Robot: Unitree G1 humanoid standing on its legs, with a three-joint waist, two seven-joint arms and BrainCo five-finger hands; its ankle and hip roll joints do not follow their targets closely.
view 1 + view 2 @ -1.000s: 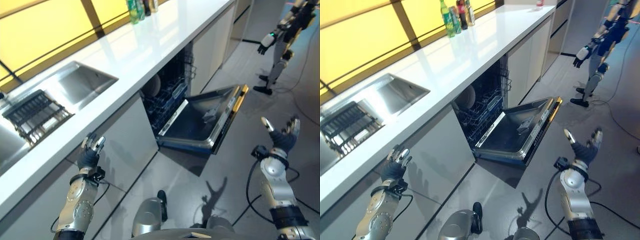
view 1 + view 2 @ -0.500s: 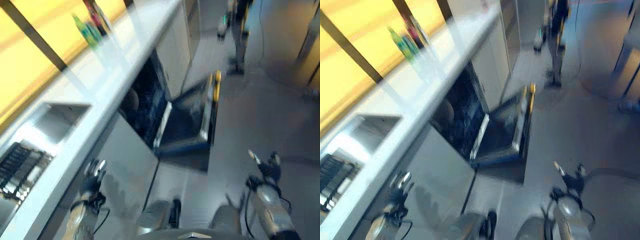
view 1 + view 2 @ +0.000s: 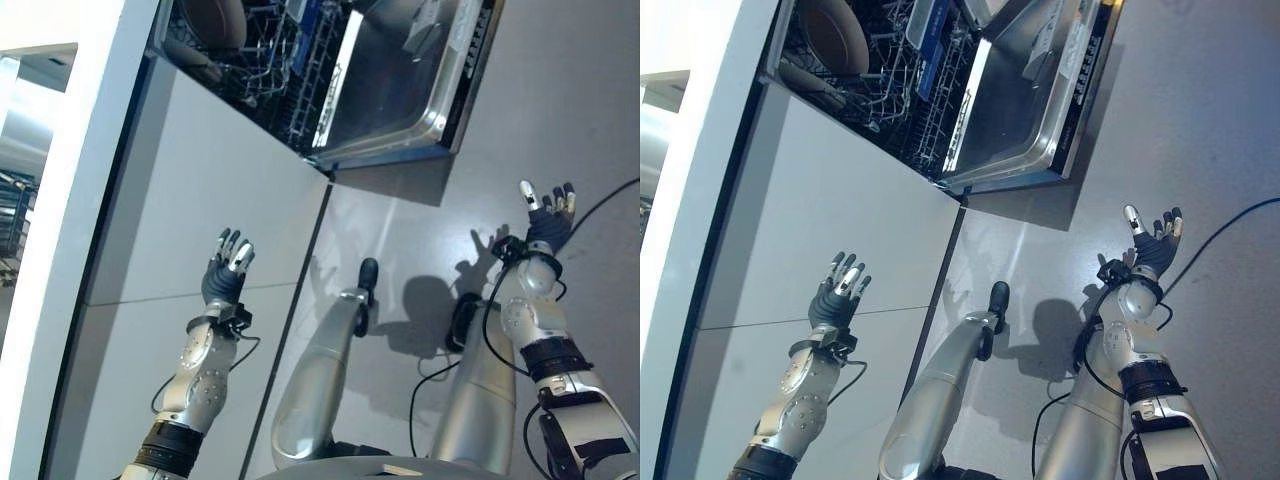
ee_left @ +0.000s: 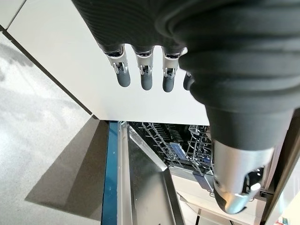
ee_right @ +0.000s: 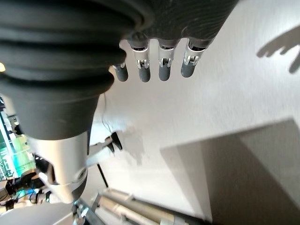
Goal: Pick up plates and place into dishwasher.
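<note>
Before the open dishwasher [image 3: 970,100], the left hand [image 3: 225,278] and right hand [image 3: 546,222] are both released, holding nothing; the robot should first reach its right hand to the open door.

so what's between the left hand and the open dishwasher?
Just flat cabinet front, seen in the eye views. Left hand is open and empty; the dishwasher rack holds a plate.

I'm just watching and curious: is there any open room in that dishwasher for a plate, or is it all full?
The rack looks bare toward the open door. The inner end is crowded: a dish stands there already. Both hands, left and right, are empty over the floor.
</note>
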